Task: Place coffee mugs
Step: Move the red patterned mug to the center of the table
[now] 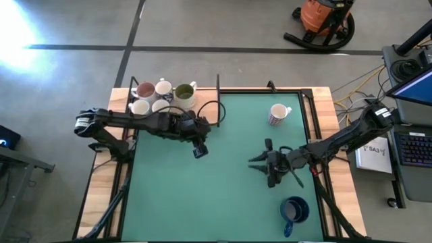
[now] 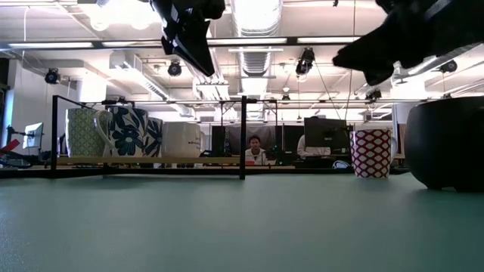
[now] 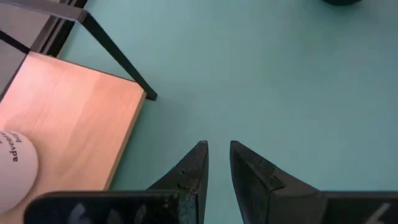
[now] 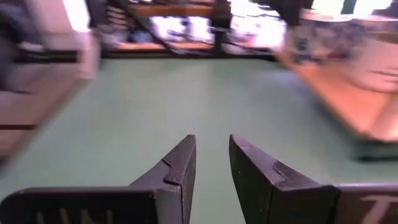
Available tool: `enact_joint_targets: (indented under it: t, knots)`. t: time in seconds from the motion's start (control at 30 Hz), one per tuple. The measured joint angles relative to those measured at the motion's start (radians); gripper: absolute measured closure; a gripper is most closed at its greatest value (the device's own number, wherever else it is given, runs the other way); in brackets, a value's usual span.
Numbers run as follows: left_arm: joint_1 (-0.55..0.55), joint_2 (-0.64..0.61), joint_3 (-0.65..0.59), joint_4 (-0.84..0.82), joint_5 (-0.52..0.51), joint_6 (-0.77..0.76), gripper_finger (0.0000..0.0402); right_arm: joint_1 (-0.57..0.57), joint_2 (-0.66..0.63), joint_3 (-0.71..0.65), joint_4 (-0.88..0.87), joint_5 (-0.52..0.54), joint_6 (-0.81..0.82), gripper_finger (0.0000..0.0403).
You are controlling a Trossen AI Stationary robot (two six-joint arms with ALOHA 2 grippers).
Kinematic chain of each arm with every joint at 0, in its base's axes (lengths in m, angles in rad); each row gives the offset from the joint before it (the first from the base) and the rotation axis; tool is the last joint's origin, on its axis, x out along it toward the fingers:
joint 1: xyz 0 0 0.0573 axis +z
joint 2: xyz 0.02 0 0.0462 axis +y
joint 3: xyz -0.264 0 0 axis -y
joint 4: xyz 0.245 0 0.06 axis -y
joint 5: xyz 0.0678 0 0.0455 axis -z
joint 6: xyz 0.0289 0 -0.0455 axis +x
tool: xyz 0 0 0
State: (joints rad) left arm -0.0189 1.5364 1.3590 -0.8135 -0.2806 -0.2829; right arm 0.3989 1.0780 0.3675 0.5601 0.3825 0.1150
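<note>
While both arms hang over the green table, the high view shows five coffee mugs clustered on the wooden strip at the far left corner, behind a black wire frame: one pinkish inside, one olive-green, the others white. All look empty as far as can be told. A patterned white mug stands alone on the mat toward the far right, and a dark blue mug sits at the near right edge. The left gripper hovers just beside the cluster; the right gripper hangs between the patterned mug and the blue one. An orange vacuum stands on the concrete floor beyond.

Low view: mugs, one with a blue flower print, line the wooden strip at left; the patterned mug stands at right, the dark mug nearest. Behind lies an office with ceiling lights, monitors and a seated person.

Left wrist view: the fingers stand a narrow gap apart, holding nothing, above bare mat, with a wooden board and a white mug's edge alongside.

Right wrist view: its fingers are likewise slightly parted and empty over the mat.
</note>
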Motion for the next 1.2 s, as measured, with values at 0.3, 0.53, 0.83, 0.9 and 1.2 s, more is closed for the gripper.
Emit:
enact_joint_targets:
  t: [0.3,0.53,0.83,0.9,1.2]
  knots:
    - [-0.007,0.000,-0.024,-0.006,-0.010,-0.051,0.0352,-0.192,-0.149,0.262,-0.820,0.090,0.126,0.0316]
    - [-0.015,0.000,-0.091,0.012,-0.060,-0.093,0.0352,-0.406,-0.156,0.445,-1.309,0.084,0.273,0.0316]
    - [-0.015,-0.001,-0.111,0.020,-0.062,-0.079,0.0352,-0.734,-0.130,0.510,-1.415,-0.150,0.238,0.0316]
    - [-0.015,-0.001,-0.112,0.020,-0.062,-0.077,0.0352,-0.801,-0.115,0.502,-1.415,-0.172,0.208,0.0316]
    - [-0.015,-0.001,-0.112,0.020,-0.062,-0.048,0.0352,-0.937,-0.026,0.496,-1.384,-0.258,0.079,0.0317]
